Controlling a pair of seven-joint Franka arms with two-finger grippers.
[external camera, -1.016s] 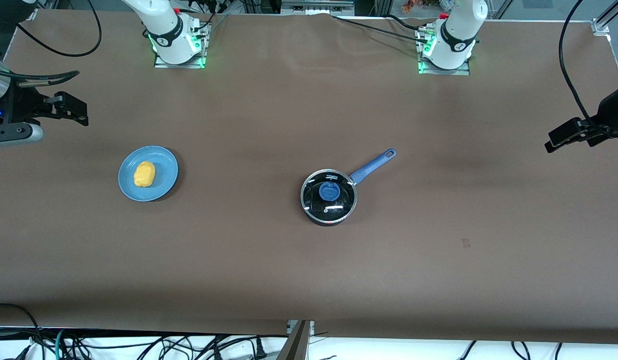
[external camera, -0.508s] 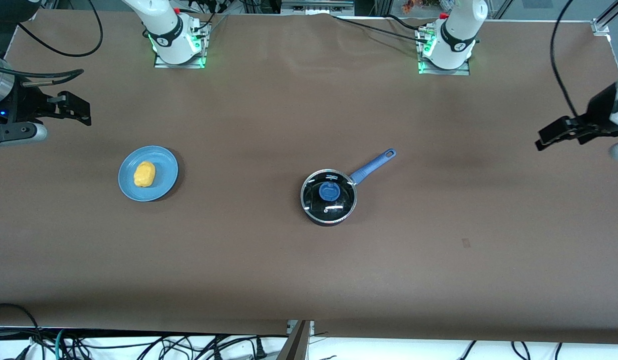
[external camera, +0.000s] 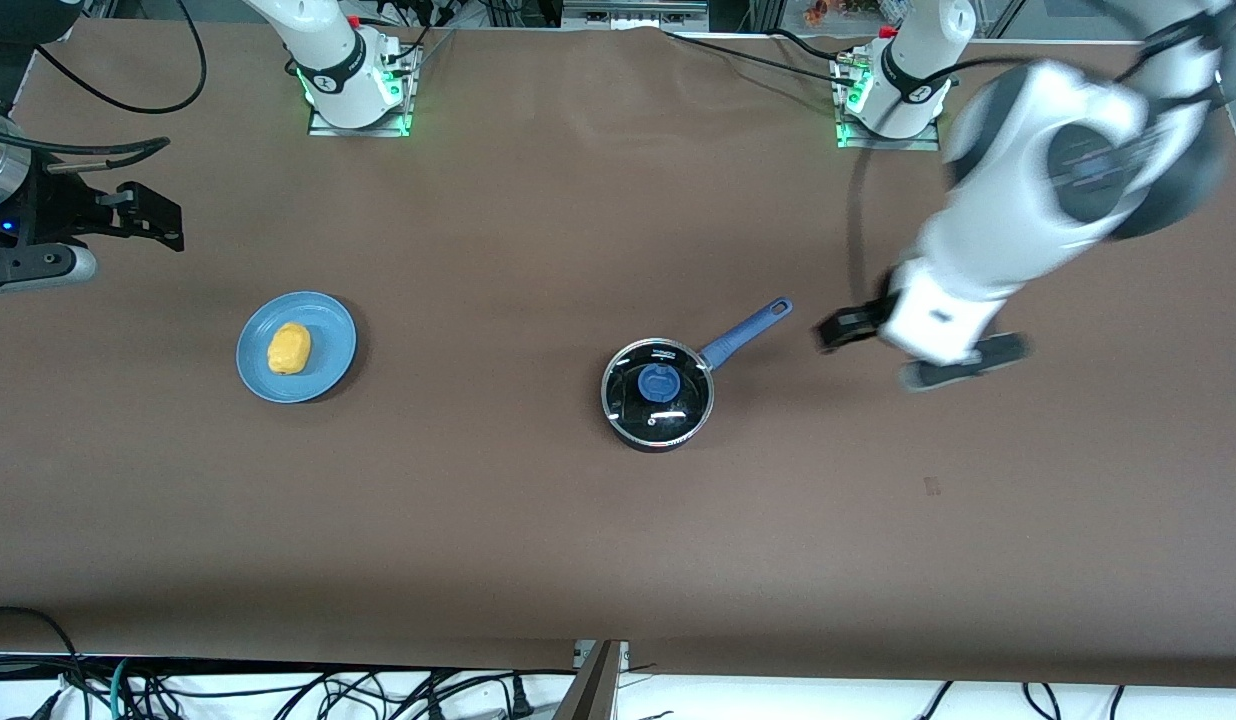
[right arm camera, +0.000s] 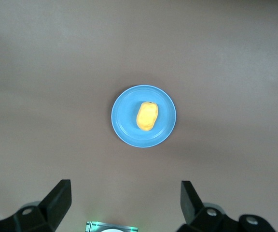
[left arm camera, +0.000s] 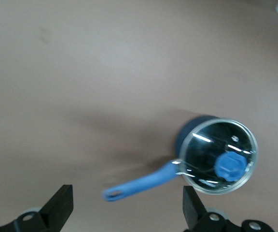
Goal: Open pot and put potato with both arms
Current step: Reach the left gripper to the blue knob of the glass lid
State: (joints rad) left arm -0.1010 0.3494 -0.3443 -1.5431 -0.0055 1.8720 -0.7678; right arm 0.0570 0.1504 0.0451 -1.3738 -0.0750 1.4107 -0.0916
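The black pot (external camera: 657, 395) stands mid-table with its glass lid and blue knob (external camera: 660, 383) on; its blue handle (external camera: 746, 332) points toward the left arm's end. The yellow potato (external camera: 289, 348) lies on a light-blue plate (external camera: 328, 325) toward the right arm's end. My left gripper (external camera: 840, 330) is open and empty, up over the table just off the handle's tip; its wrist view shows the pot (left arm camera: 204, 145), the handle (left arm camera: 139, 182) and the gripper (left arm camera: 127, 212). My right gripper (external camera: 163, 220) is open and waits high near the table's end; its wrist view shows the potato (right arm camera: 147, 116), the plate (right arm camera: 124, 121) and the gripper (right arm camera: 124, 203).
The arm bases (external camera: 358, 95) (external camera: 888, 100) stand along the table's edge farthest from the front camera. Cables hang below the table's near edge (external camera: 618, 650). A small dark mark (external camera: 932, 486) is on the brown table cover.
The left arm has swung in fast from the table's end toward the pot's handle and shows blurred. The right gripper has barely moved. Pot, plate and potato are unmoved.
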